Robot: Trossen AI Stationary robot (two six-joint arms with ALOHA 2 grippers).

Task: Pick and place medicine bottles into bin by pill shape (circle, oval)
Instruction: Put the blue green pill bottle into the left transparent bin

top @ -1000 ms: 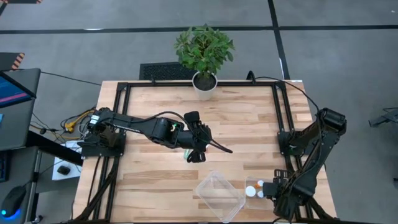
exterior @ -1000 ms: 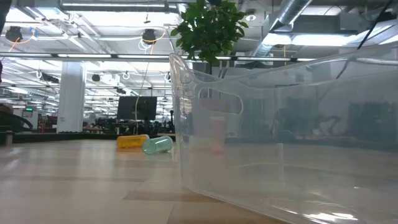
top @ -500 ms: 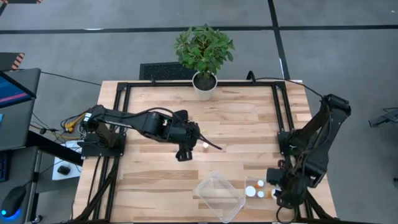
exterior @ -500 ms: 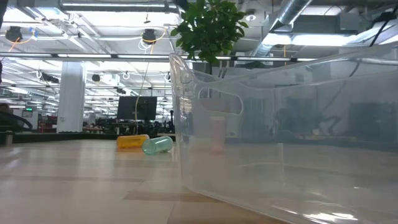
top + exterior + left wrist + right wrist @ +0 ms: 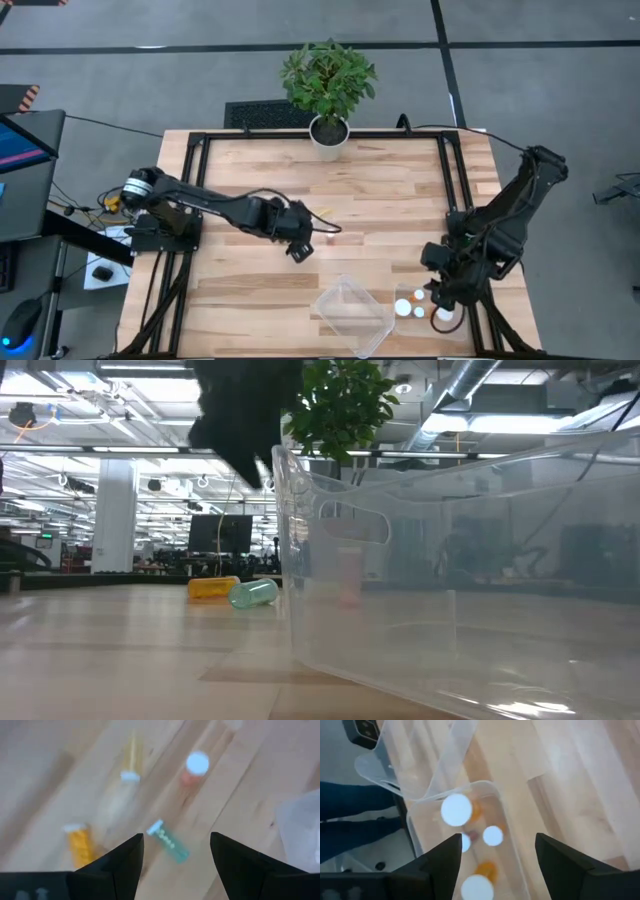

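Several medicine bottles lie on their sides on the wood below my left gripper: a greenish one, an orange one and a yellowish one. An amber one with a white cap stands upright. My left gripper hangs open above them, at the table's middle left. My right gripper hangs open over a small clear bin at the near right. That bin holds white-capped bottles and an orange one.
A larger clear bin stands at the near middle and fills the right of the low view. A potted plant stands at the far edge. Black frame rails run along the table's left and right sides.
My left gripper has come down toward the lying bottles and rolled about its own line; it now shows at the top of the low view. My right gripper has risen above the small bin. No bottle has moved.
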